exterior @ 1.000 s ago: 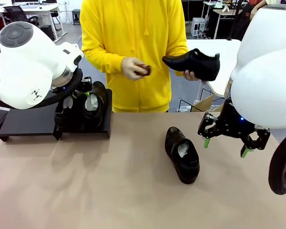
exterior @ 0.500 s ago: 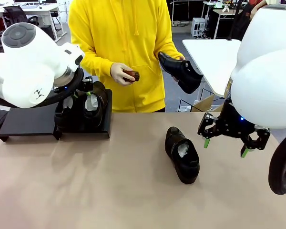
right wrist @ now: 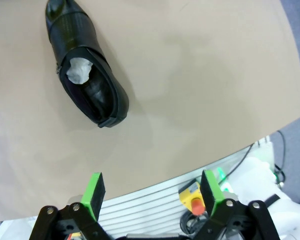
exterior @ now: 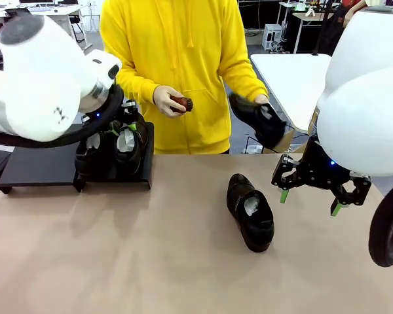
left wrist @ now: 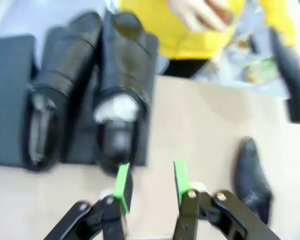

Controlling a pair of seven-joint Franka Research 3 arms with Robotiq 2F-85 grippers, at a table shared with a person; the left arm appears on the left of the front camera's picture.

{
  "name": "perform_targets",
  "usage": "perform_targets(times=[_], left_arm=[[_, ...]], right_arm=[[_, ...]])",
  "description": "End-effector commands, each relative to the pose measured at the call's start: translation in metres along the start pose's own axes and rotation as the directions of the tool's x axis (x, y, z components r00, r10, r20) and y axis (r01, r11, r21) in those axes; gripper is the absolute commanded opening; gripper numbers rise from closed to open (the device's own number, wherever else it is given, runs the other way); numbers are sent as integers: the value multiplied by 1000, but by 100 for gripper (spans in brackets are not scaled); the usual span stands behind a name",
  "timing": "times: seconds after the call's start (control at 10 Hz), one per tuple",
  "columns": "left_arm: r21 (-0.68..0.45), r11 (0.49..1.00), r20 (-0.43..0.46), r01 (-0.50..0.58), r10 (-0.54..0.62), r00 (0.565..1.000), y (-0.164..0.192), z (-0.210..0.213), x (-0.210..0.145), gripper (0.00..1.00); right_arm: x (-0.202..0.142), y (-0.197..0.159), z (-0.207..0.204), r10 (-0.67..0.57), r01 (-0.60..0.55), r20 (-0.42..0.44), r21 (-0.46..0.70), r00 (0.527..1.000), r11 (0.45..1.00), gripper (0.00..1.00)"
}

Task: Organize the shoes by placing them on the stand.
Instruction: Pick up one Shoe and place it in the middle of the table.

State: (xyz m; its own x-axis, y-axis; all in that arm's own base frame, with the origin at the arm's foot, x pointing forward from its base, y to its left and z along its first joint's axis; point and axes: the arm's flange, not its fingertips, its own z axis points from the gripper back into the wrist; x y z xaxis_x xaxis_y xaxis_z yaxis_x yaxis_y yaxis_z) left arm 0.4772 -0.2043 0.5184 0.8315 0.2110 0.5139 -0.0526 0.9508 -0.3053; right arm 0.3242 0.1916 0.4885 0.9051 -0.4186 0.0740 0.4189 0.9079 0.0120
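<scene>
The person has lowered the held shoe [exterior: 259, 121] toward the surface [exterior: 150, 261] (mine next, I judge); my left end effector [left wrist: 151, 172] is half-open and empty, my right end effector [right wrist: 152, 180] wide.

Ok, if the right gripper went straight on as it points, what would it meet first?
Likely bare table near its edge; the black dress shoe lies well off the line of the right gripper.
</scene>
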Motion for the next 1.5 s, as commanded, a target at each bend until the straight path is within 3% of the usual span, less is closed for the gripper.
perform_targets(times=[0.0,0.1,0.3,0.4,0.5,0.6,0.9,1.1,1.2,1.4], left_arm=[[17,1000,-94,26,-24,995,22,82,-4,46],[17,998,-170,56,-52,984,25,104,-11,46],[-4,1000,-223,-19,18,975,36,122,-19,46],[20,998,-203,-66,69,977,38,113,-14,46],[19,1000,-202,0,4,979,22,131,-23,46],[19,1000,-202,0,4,979,22,131,-23,46],[19,1000,-202,0,4,979,22,131,-23,46],[19,1000,-202,0,4,979,22,131,-23,46],[19,1000,-202,0,4,979,22,131,-23,46],[19,1000,-202,0,4,979,22,131,-23,46]], right_arm=[[3,1,0,19,-19,-15,35,1000,999,100],[3,1,0,19,-19,-15,35,1000,999,100],[0,0,0,0,0,0,0,1000,1000,100],[-12,-5,10,74,-76,-38,-33,997,997,100],[-30,-14,21,129,-131,-59,-34,990,991,100],[-49,-26,28,182,-186,-122,-22,976,982,100],[-85,-48,31,242,-243,-183,18,953,970,100],[-88,-52,26,156,-159,-177,-4,972,987,100],[-91,-43,34,218,-223,-169,-8,961,975,100],[-93,-50,31,195,-201,-167,-17,966,979,100]])
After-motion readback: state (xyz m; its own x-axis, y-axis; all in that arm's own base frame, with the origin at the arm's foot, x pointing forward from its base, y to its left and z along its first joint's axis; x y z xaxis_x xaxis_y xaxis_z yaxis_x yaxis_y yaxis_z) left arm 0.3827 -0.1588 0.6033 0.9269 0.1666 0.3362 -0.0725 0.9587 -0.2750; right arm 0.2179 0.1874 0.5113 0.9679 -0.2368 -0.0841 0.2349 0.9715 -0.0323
